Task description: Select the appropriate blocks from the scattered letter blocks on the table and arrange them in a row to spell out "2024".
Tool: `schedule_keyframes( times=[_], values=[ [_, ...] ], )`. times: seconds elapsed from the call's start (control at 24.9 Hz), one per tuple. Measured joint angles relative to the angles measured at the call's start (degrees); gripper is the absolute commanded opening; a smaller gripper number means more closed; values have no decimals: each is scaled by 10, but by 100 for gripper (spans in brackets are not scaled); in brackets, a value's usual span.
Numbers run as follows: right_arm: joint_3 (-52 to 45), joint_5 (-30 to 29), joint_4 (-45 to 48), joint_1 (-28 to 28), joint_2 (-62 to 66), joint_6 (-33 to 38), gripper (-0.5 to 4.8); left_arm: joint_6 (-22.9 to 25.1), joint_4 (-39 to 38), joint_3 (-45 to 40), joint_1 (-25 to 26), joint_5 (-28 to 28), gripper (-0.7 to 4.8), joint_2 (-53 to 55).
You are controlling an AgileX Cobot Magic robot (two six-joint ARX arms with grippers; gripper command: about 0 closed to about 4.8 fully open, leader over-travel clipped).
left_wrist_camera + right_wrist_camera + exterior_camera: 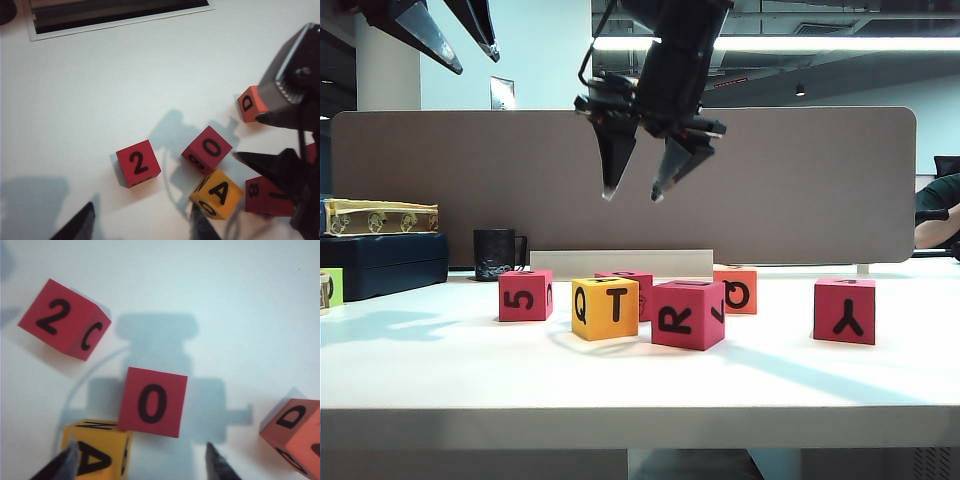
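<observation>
Blocks lie scattered across the white table (440,370) in the exterior view. At left of centre sits a pinkish-red cube (525,295) showing "5" to the camera; the left wrist view shows the "2" on its top face. Behind the yellow cube (605,308) marked Q and T, a second pinkish-red cube (632,280) is mostly hidden; from above it carries a "0". The pinkish-red R cube (688,314) stands just right of the yellow one, with the orange cube (738,290) behind it, and the Y cube (844,310) sits well apart at the right.

Both grippers hang in the air, clear of every block. The right gripper (632,192) is high at upper centre, its two fingers spread apart and pointing down with nothing between them. The left gripper (455,35) is at the upper left corner, cut off by the frame edge; its fingers look parted and empty, though only the tips show. A dark mug (496,253) and stacked boxes (382,245) stand at the far left.
</observation>
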Motion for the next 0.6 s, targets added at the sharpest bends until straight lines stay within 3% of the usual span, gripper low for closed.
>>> schedule_keyframes(
  times=[0.2,0.32,0.6],
  values=[
    [3,-13,-12,-14,43,7,339,0,0,0,0,0,237,-11],
    [12,-34,-12,-17,65,11,479,0,3,0,0,0,236,-14],
    [14,-60,10,-17,91,17,479,0,16,6,0,0,236,-21]
  ],
)
